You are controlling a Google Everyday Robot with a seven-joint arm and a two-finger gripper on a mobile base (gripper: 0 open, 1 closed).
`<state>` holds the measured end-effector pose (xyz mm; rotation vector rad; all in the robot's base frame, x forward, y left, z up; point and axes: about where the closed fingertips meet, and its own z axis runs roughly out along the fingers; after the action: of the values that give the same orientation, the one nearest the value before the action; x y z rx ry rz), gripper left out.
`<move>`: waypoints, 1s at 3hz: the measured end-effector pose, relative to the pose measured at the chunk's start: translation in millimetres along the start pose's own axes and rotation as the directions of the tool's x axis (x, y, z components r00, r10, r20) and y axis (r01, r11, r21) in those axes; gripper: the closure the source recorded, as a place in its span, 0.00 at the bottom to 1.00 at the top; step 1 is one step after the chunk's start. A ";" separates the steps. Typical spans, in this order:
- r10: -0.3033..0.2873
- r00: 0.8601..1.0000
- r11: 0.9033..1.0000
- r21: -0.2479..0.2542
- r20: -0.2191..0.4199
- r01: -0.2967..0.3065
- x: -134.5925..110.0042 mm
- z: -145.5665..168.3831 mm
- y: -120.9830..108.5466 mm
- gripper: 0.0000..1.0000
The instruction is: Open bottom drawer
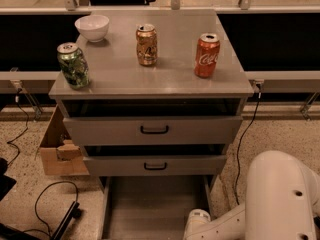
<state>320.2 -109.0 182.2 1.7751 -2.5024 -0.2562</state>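
Observation:
The grey cabinet (150, 79) has three drawers. The bottom drawer (155, 209) is pulled out toward me; its plain grey inside shows at the bottom edge, while its front panel and handle are cut off below the view. My white arm (280, 199) comes in from the bottom right, and its wrist (197, 223) is at the drawer's right front corner. My gripper is below the bottom edge, out of view.
The top drawer front (154, 130) and middle drawer front (155, 166) stand slightly ajar. A white bowl (92, 27), green can (73, 65), gold can (146, 45) and red cola can (207, 55) stand on top. A cardboard box (57, 151) and cables (45, 204) lie at the left.

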 end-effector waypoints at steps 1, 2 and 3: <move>0.000 1.000 1.000 0.000 0.000 0.000 0.0 0.0 0.1 0.00; 0.000 1.000 1.000 0.000 0.000 0.000 0.0 0.0 0.1 0.00; 0.000 1.000 1.000 0.025 -0.019 0.000 5.6 -12.1 -8.2 0.00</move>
<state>327.7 -118.1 192.5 1.7778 -2.5031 -0.2077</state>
